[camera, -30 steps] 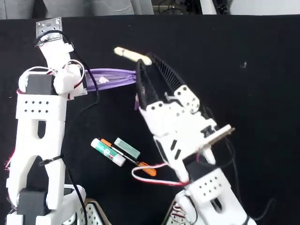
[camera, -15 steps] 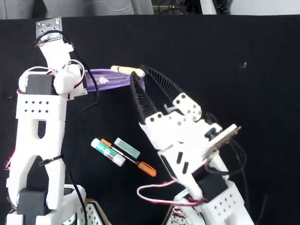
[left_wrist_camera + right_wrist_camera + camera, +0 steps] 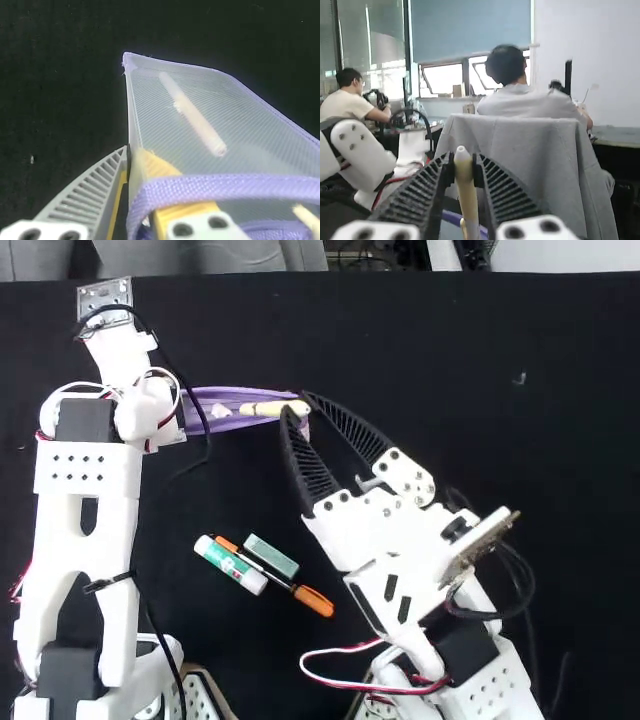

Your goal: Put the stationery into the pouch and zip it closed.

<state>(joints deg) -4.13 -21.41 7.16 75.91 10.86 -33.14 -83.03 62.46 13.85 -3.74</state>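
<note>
One cream pen (image 3: pixel 265 408), gripped tight in the right gripper (image 3: pixel 297 406), now lies at the open mouth of the pouch (image 3: pixel 230 397); a second ago it hung beyond the pouch, so I judge release is near. The left gripper (image 3: pixel 129 150) pinches the pouch end. Loose stationery (image 3: pixel 232 565) waits near the pouch, toward the arms.

Black table (image 3: pixel 560 360); a grey-draped chair (image 3: pixel 520 150) stands before windows (image 3: pixel 442 79)

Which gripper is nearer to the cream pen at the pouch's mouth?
Right. The right gripper is shut on the cream pen at the pouch mouth; the left gripper clamps the pouch's other end, apart from that pen.
</note>
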